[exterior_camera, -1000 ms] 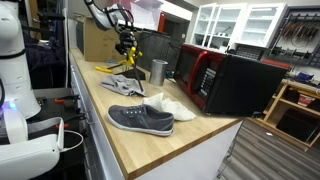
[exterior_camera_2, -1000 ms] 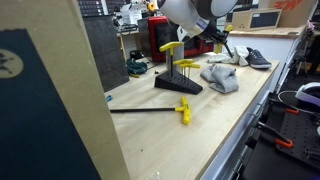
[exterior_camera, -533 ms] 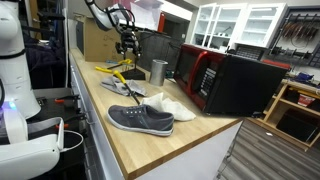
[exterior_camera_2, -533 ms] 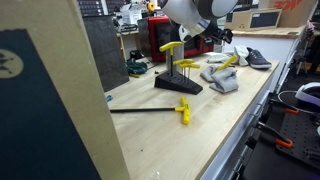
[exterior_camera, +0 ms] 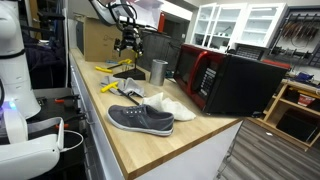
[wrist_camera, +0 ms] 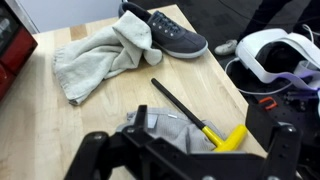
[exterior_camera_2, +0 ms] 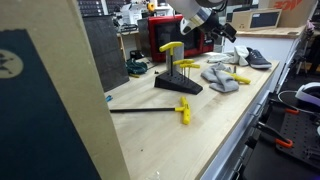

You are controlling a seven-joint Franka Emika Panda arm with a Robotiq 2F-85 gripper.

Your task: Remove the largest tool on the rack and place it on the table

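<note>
The tool (wrist_camera: pixel 185 105) lies on the table (wrist_camera: pixel 90 115), its yellow handle on a grey cloth (wrist_camera: pixel 162 127). The gripper (wrist_camera: pixel 190 148) hangs above, jaws wide apart, empty.

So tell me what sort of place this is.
Probably a workshop or lab with a kitchen corner: a butcher-block countertop, a rack of yellow-handled tools, a red microwave and white glass-front cabinets.
</note>
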